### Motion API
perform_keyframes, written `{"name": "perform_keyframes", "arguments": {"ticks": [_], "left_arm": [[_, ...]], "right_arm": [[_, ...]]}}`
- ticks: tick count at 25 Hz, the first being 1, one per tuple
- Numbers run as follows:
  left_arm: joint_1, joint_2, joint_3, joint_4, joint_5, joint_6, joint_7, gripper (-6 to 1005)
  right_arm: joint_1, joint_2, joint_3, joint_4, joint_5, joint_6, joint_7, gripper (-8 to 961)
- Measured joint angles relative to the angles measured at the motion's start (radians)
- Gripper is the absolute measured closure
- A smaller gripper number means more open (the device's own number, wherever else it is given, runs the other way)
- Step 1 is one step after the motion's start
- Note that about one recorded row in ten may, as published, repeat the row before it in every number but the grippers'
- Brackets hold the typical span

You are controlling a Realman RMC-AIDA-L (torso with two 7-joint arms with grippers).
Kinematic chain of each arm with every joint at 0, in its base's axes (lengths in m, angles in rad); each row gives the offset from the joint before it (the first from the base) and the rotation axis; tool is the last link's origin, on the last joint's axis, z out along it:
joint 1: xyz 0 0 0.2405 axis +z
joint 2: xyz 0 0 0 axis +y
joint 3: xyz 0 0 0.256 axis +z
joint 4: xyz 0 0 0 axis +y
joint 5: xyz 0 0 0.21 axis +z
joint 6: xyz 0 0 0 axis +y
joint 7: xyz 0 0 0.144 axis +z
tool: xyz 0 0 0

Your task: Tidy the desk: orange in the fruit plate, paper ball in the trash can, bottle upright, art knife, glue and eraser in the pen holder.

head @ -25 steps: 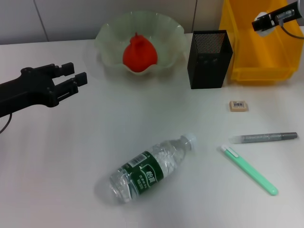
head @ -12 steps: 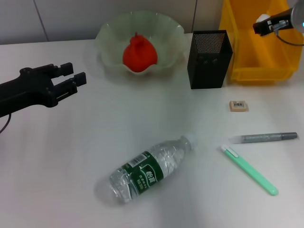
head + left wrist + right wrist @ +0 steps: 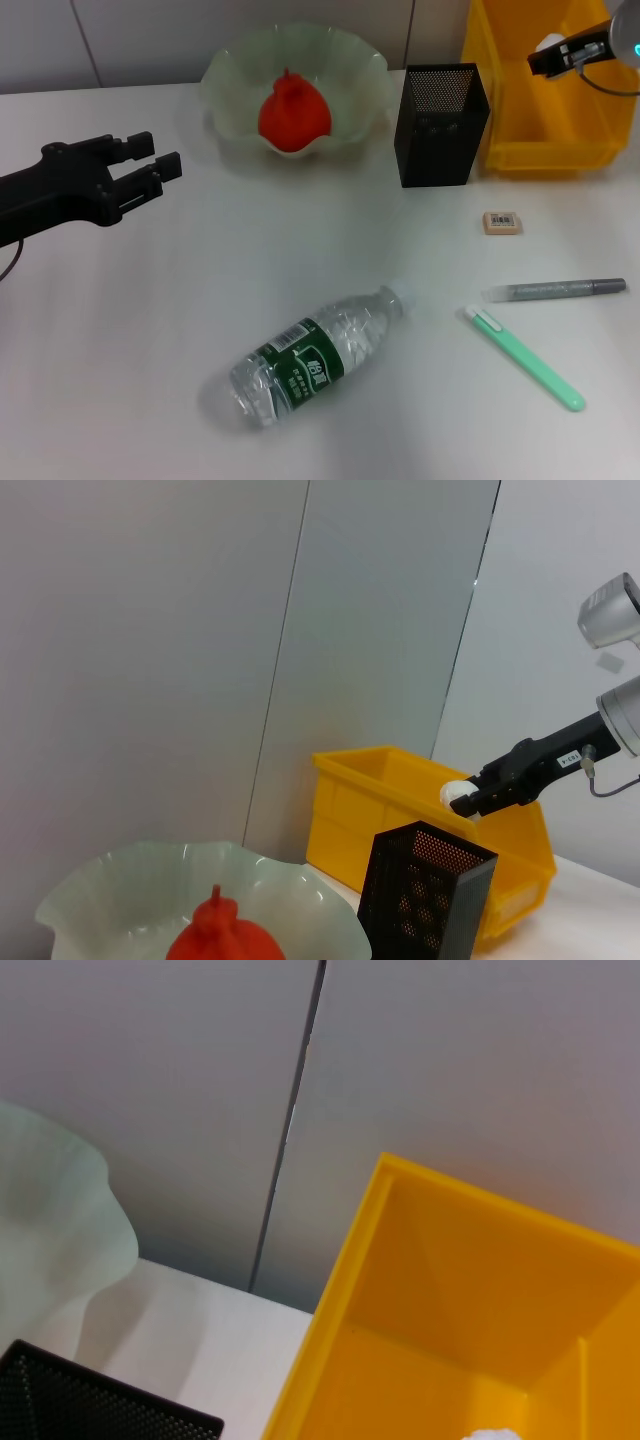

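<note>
My right gripper is shut on the white paper ball and holds it above the yellow trash can; the left wrist view shows the ball at its tip. The orange sits in the pale green fruit plate. The bottle lies on its side near the table's front. The eraser, the grey glue stick and the green art knife lie on the table at the right. The black mesh pen holder stands beside the trash can. My left gripper is open and empty at the left.
The white table ends at a grey wall behind the plate and the bin. The right wrist view looks down into the trash can, with the pen holder's rim next to it.
My right gripper with the paper ball has shifted slightly over the trash can. The left arm and the things on the table have not moved.
</note>
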Motion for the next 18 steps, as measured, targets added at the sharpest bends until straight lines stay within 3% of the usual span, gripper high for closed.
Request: {"name": "perform_keyframes", "arguments": {"ticks": [13, 18], "left_arm": [[0.007, 0.004, -0.006, 0.0, 0.0, 0.04, -0.025, 529], [0.002, 0.004, -0.009, 0.001, 0.004, 0.093, -0.054, 529]], "right_arm": [[-0.001, -0.004, -0.002, -0.01, 0.0, -0.001, -0.012, 360], [-0.065, 0.027, -0.022, -0.142, 0.002, -0.021, -0.011, 361]]}}
